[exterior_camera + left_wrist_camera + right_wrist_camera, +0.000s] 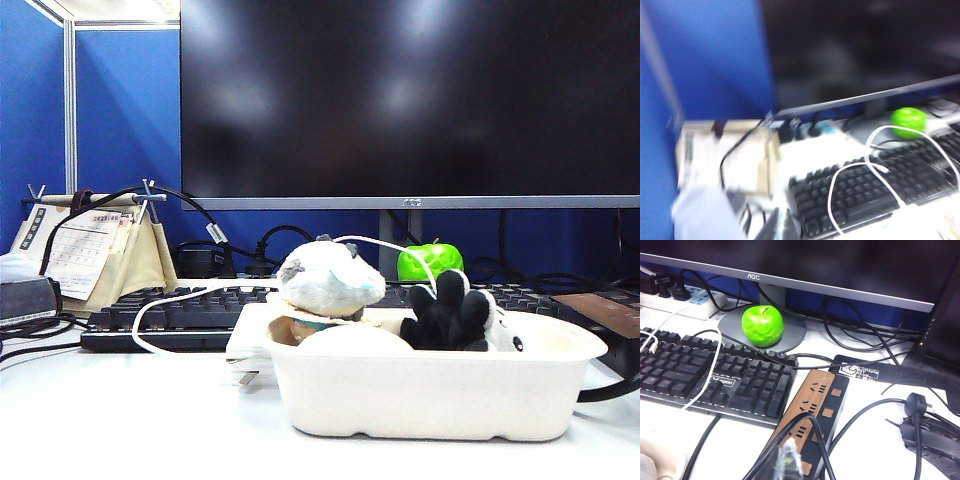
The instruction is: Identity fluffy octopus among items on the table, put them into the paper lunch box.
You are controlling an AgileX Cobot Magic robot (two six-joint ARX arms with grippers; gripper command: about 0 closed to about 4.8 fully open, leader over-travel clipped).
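The fluffy octopus (455,312) lies in the paper lunch box (440,385). Left tool (781,226): open or together unclear, empty. Right tool (787,460): together, empty. Risk: retracting arms snag the white cable (180,297).

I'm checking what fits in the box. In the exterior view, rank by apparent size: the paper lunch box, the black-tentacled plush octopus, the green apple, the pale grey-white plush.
Largest to smallest, as seen:
1. Off-white paper lunch box
2. Pale grey-white plush
3. Black-tentacled fluffy octopus, partly hidden by the rim, so unsure
4. Green apple, farther back, so unsure
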